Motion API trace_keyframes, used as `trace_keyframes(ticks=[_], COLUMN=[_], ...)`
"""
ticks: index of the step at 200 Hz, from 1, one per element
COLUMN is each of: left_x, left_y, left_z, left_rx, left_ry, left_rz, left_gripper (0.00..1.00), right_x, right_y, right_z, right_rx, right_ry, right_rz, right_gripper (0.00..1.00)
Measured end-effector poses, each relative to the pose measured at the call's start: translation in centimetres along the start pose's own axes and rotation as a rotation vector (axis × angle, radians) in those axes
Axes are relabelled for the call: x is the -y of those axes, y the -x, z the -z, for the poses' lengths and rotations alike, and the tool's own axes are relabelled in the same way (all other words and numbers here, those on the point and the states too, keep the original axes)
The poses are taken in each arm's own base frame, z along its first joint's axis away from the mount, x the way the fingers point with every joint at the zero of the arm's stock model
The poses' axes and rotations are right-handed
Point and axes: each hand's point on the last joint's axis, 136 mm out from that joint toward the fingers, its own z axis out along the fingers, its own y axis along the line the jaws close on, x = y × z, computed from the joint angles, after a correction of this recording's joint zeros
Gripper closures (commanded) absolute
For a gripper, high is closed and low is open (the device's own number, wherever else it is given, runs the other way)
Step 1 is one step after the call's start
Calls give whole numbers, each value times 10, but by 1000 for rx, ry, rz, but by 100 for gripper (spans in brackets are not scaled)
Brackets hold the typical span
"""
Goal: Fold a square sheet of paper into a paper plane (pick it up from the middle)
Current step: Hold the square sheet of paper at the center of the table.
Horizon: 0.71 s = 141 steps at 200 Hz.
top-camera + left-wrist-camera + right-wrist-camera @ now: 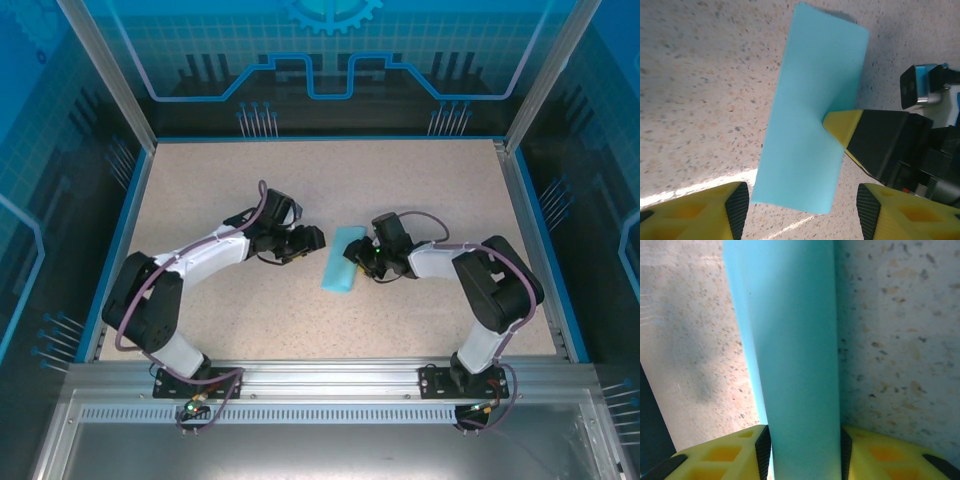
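At desk [430, 190] centre our right pincer [802, 452] clamps the folded square sheet of paper [790, 340], left pincer [802, 207] apart; next, likely nose folds.

You face robot lab cell: speckled counter [330, 180] boxed by blue circuit-print panels [330, 60] at top and sides, aluminium rail [330, 375] along bottom, left arm [150, 300] and right arm [495, 285] bolted there.
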Motion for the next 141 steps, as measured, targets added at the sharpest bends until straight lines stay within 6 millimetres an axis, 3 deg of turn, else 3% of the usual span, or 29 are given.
trace_keyframes(ticks=[52, 141], left_x=[-1, -7], left_y=[-8, -7], left_z=[-30, -34], left_rx=[-91, -85], left_ry=[-61, -35], left_rz=[42, 49], left_gripper=[49, 51], right_x=[3, 18], right_y=[1, 3], right_z=[5, 16], right_rx=[22, -4], right_ry=[-39, -226], right_rz=[12, 84], right_gripper=[47, 45])
